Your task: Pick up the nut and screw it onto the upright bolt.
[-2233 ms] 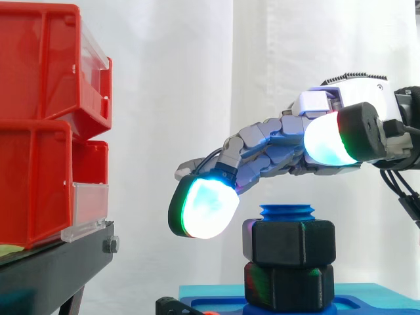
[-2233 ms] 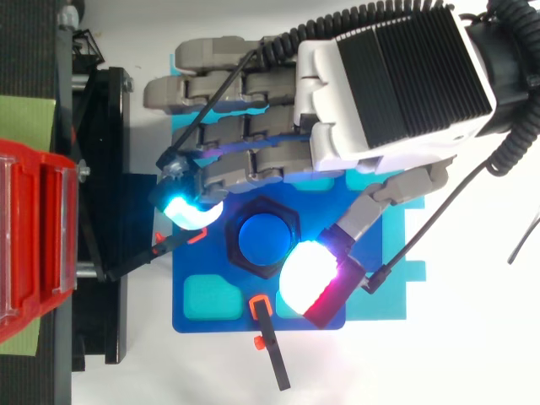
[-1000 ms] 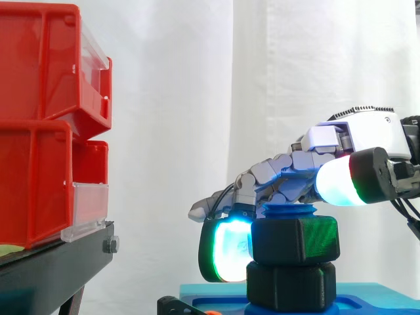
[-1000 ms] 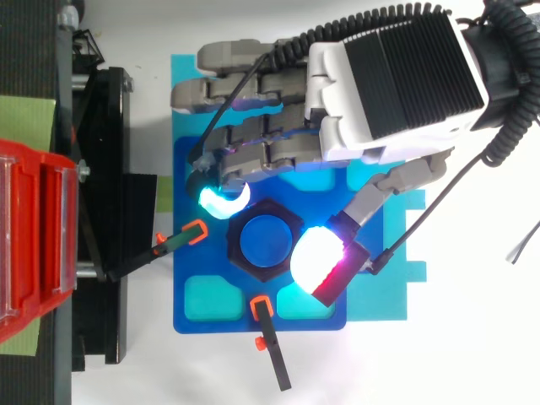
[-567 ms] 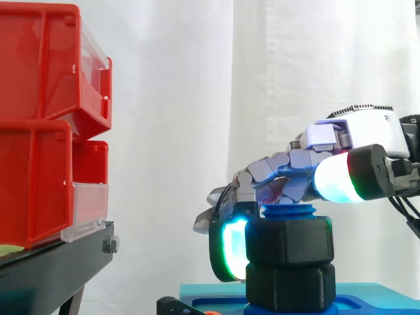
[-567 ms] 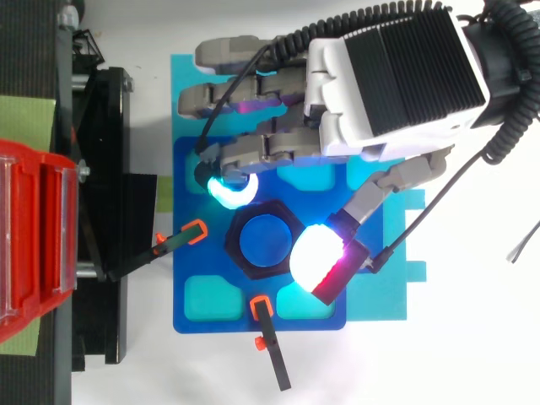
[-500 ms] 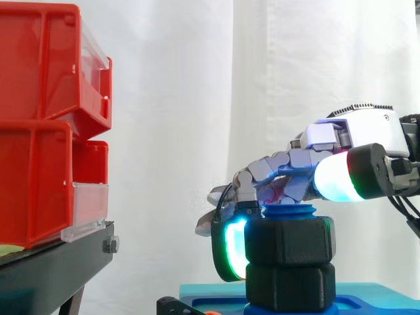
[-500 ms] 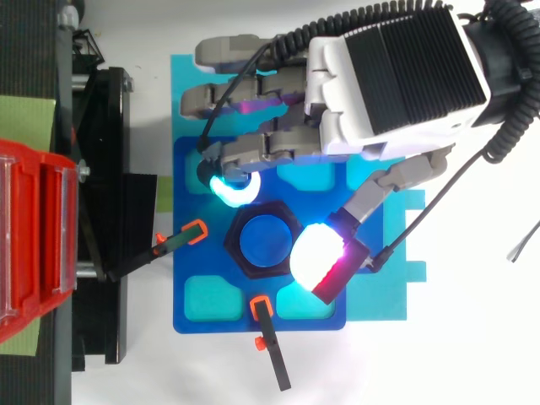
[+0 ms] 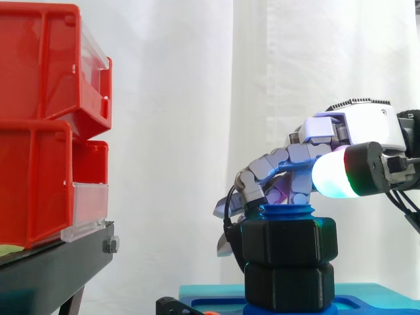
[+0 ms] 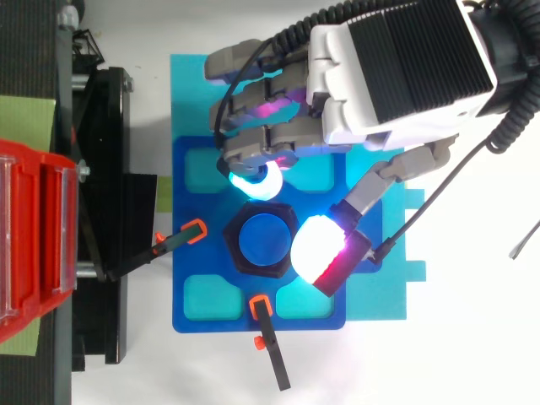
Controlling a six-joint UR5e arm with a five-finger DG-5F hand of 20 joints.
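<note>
Red bins [image 9: 46, 131] stacked at far left on a black stand [image 9: 59, 266], well apart from the work and unlikely to get in the way. Nearer in, seen from above, orange-tipped clamps [image 10: 196, 228] lying on the blue plate [image 10: 190, 316], near the nut: liable to snag a fingertip on a wide sweep round the hex.

Black nut [image 9: 289, 241] sitting on the blue upright bolt [image 9: 287, 211], above a second black hex block [image 9: 289, 285], with only the bolt's top ridges proud of it. Judged well down the thread. Cannot tell whether touching the lower block or just clear of it.

Main risks from here:
- Pads sliding across the flat faces instead of carrying the nut round, from too light a pinch.
- Nut binding or cross-threading, from pressure off the bolt's axis.
- A backward nudge on regrasp, undoing part of a turn.

Over to the right, hand [image 10: 396, 67] reaching in palm-down above the bolt, about level in the side view. Fingers [image 10: 256, 181] curled down behind the nut, cyan pad touching its far face. Thumb pad [image 10: 316, 249], glowing white and red, held above and clear of the nut. Not closed in a pinch on the nut, other fingers folded further back.
</note>
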